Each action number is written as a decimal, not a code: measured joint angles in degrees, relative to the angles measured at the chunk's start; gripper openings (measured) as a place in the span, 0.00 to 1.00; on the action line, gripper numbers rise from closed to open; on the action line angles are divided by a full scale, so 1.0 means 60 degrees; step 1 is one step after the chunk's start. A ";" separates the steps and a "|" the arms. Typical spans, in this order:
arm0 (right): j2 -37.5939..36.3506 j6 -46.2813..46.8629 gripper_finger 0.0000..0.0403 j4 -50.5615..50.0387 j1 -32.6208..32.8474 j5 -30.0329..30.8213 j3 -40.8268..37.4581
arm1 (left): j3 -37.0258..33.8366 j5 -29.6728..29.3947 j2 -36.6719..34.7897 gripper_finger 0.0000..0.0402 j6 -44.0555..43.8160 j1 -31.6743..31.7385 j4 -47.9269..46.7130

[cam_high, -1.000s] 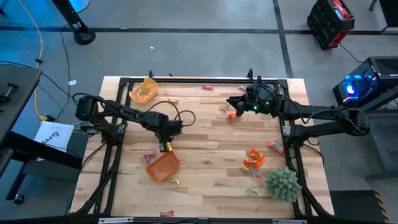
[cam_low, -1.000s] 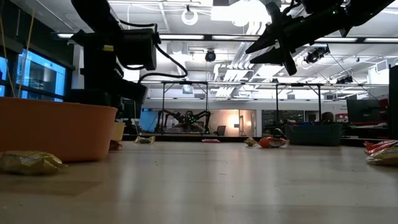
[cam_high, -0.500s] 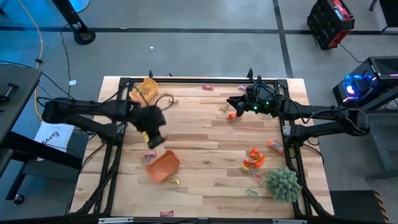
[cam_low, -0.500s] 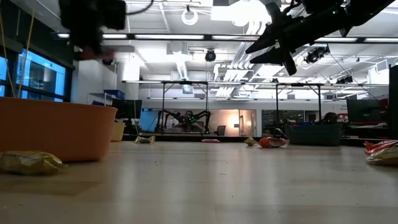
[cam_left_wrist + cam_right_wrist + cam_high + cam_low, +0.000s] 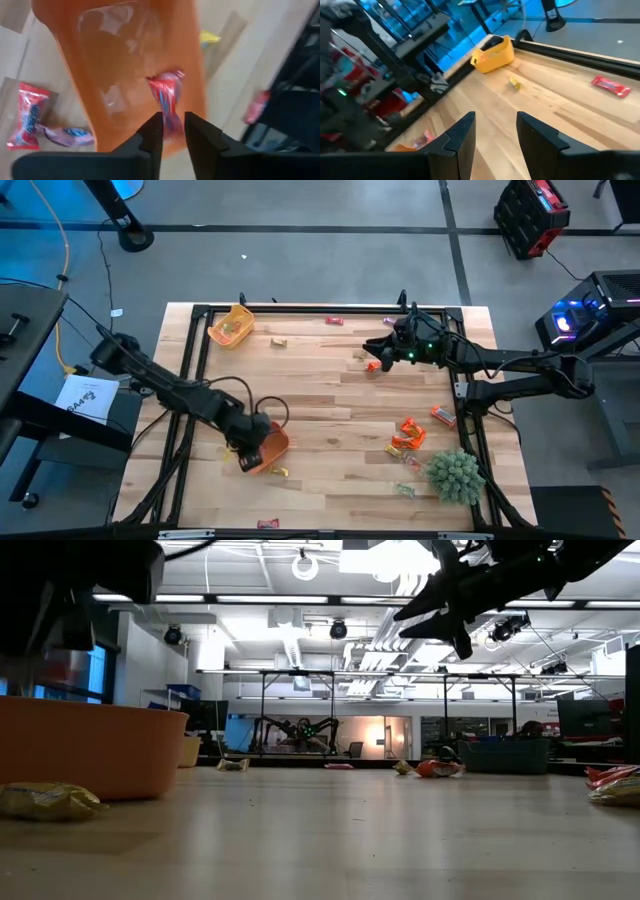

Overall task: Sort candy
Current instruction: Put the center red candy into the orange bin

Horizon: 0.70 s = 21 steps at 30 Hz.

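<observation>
I've swung my left gripper [image 5: 171, 131] back over the orange tray [image 5: 125, 65], its jaws just parting around a red candy [image 5: 167, 97] dropping below them, while my right gripper [image 5: 495, 132] waits with jaws apart, empty.

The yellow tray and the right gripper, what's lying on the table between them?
In the high view, a few small candies lie between yellow tray and right gripper; otherwise bare wood.
</observation>
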 joint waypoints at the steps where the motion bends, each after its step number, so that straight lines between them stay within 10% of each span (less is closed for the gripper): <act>1: 0.0000 0.0221 0.34 0.0198 0.0000 -0.0156 0.0000 | 0.0000 -0.0004 0.0109 0.23 0.0237 0.0059 -0.0112; 8: 0.0000 0.1334 0.34 0.2078 0.0351 -0.0863 0.0004 | 0.0004 -0.1230 -0.0009 0.40 0.1514 0.0703 -0.2094; 21: 0.0001 0.1674 0.34 0.2544 0.1868 0.1761 0.0000 | -0.1593 -0.1796 -0.0208 0.46 0.2578 0.1194 -0.2113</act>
